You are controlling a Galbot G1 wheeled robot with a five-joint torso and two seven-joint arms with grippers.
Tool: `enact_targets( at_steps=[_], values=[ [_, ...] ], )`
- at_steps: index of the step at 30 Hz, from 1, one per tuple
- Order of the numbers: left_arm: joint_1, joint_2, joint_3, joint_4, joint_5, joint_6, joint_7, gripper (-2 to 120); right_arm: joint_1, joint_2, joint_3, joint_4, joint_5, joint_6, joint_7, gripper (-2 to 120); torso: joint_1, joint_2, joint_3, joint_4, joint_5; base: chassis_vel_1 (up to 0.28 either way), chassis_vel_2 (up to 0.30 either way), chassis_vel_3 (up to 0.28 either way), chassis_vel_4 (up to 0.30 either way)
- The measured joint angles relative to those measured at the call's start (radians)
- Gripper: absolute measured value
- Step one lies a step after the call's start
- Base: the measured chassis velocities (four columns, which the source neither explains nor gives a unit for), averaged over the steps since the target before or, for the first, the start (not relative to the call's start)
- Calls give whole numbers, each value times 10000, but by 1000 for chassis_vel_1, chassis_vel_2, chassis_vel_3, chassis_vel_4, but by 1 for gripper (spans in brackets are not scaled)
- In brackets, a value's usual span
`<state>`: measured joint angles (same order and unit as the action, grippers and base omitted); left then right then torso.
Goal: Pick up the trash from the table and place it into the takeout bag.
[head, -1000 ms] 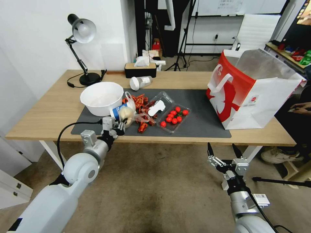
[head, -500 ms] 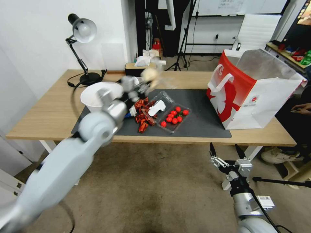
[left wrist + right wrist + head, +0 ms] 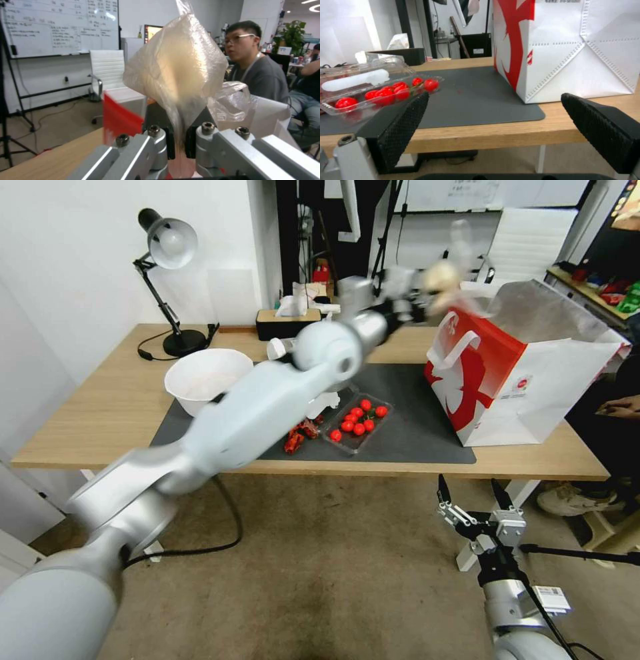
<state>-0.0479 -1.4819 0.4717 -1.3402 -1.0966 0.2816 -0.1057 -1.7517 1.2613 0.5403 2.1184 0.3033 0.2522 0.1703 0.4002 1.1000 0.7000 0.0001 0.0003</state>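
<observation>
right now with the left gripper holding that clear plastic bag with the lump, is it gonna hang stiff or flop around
Probably floppy: the clear plastic bag is thin, crinkled film pinched in the left gripper. The beige lump inside likely swings it. Loose film may snag the takeout bag rim.

An office turned robot lab: a written-on whiteboard at ten o'clock in the left wrist view, a white office chair at one o'clock beyond the table, camera tripods at twelve, a desk lamp at ten.
</observation>
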Motion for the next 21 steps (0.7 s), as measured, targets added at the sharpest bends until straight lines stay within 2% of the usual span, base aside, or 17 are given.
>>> enact_targets(
  at_steps=[4, 8, 16, 21],
  values=[
    [-308, -645, 202, 825, -36, 31, 29, 4, -13, -42, 80, -3, 30, 13, -14, 100, 0, 0, 0, -4, 1, 0, 0, 0, 0],
    [-391, -902, 280, 1159, -5, 70, 30, 4, 61, -128, 34, -88, 76, 14, -19, 100, -1, 0, 0, 3, -2, 0, 0, 0, 0],
    [-410, -1125, 411, 1357, 86, 79, 251, 4, 62, -144, 39, -165, 129, 22, -43, 100, -2, 0, -1, -1, -2, 0, 0, 0, 0],
    [-395, -1214, 669, 1522, 515, 32, 644, 4, 116, -170, 40, -268, 214, 51, -66, 100, -3, 0, -1, -1, -3, 0, 0, 0, 0]
  ],
)
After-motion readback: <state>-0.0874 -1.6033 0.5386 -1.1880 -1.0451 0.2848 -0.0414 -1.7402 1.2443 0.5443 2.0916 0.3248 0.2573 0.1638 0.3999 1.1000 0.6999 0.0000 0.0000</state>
